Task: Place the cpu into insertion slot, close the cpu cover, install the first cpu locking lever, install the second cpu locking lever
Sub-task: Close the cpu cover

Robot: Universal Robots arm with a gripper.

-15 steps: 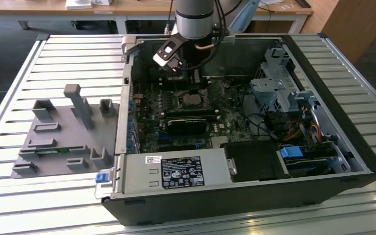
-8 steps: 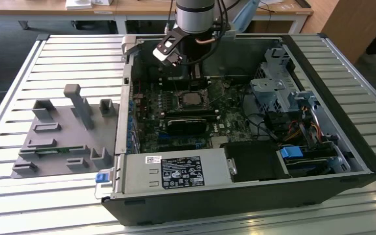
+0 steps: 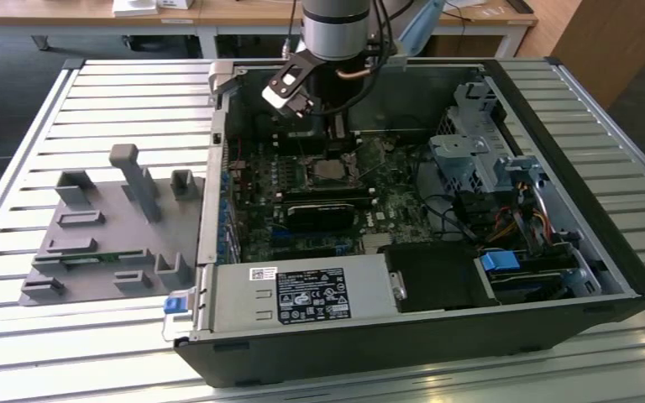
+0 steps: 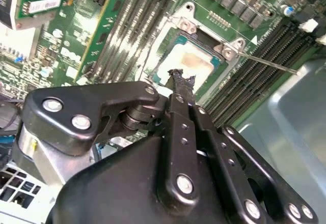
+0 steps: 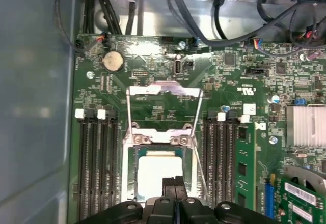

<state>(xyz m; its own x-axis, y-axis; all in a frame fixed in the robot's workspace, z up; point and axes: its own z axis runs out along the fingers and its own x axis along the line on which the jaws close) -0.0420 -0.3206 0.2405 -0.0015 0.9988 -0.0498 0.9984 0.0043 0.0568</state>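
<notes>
Hovering with fingers pinched together and empty, the gripper (image 5: 173, 182) was right over the chip (image 5: 155, 170) already seated in its socket (image 5: 127, 175), the cover (image 5: 163, 88) beyond standing open, the levers (image 4: 267, 64) unlatched.

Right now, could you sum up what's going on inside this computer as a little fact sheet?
setting: open computer case on a slatted table
gripper: fingers together, tips just above the cpu
cpu: lying in the insertion slot
cpu cover: open, folded back from the slot
locking lever: thin rod sticking out, not latched
beside the case: grey holder with small parts
</notes>
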